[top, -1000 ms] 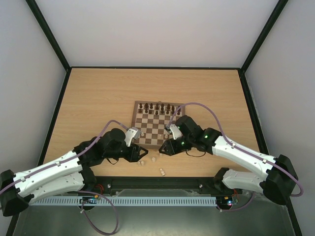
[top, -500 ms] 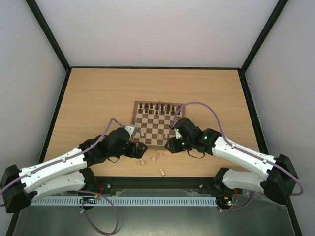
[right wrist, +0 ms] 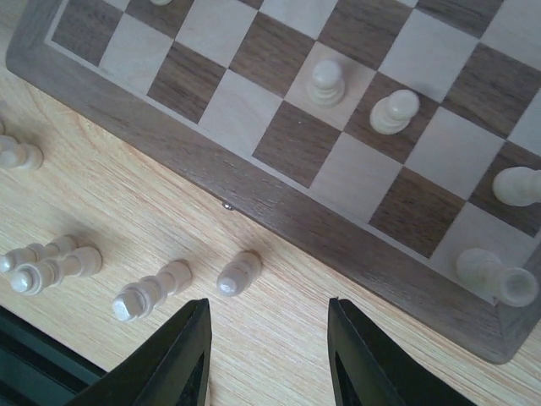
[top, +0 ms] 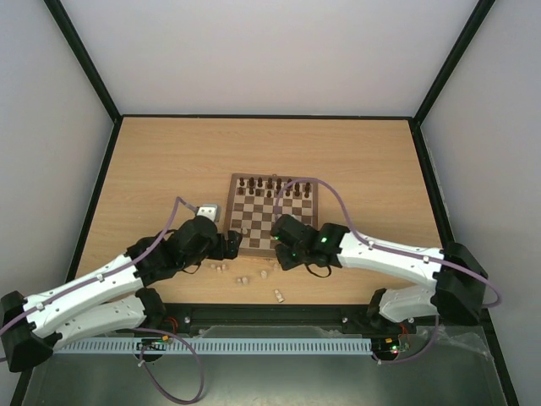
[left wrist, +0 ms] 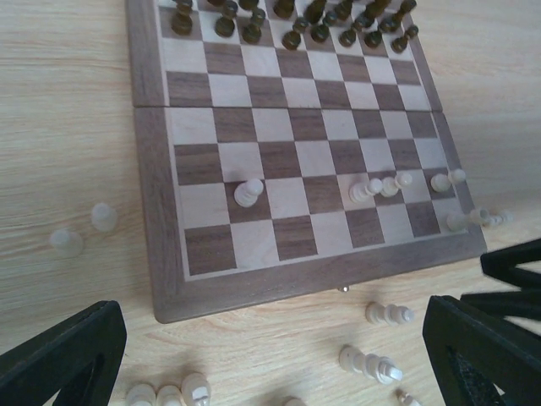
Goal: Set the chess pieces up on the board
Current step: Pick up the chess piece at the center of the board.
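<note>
Right wrist: upright pale piece (right wrist: 239,272) stands just beyond end effector (right wrist: 267,326).

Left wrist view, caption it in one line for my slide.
Open left gripper above checkered wooden chessboard: dark brown pieces along the far edge, few pale cream pieces placed, more scattered off-board.

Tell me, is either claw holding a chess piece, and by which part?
Nothing is held. The left gripper stands wide open, empty, by the board; the right gripper shows only bare table between its fingers, pale pieces lying nearby.
</note>
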{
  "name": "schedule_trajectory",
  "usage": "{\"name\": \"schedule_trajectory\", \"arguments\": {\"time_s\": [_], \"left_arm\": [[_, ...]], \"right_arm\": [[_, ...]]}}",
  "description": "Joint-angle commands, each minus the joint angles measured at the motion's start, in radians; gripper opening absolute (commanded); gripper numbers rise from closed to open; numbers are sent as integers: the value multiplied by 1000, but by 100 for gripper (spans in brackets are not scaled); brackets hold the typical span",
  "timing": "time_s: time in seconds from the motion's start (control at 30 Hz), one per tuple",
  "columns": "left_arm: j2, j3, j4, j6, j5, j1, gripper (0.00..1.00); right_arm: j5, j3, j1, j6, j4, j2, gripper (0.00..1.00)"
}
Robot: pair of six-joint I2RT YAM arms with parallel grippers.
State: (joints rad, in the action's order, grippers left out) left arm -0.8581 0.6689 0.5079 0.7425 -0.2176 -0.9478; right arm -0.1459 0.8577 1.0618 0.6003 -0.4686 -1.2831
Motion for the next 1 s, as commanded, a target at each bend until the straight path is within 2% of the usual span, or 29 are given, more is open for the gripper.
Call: {"name": "schedule_trajectory", "arguments": {"time_s": [0.0,0.37,0.97], "left_arm": [[46,29,39,26,-78,8,99],[40,21,33,23,-59,9,99],[35,19,29,22,-55,9,99]], "right_arm": [[-113,58,48,31,-83,-69,39],[-108,103,103,30,-89,-226,36],[-67,98,112,16,-40,-292,34]]}}
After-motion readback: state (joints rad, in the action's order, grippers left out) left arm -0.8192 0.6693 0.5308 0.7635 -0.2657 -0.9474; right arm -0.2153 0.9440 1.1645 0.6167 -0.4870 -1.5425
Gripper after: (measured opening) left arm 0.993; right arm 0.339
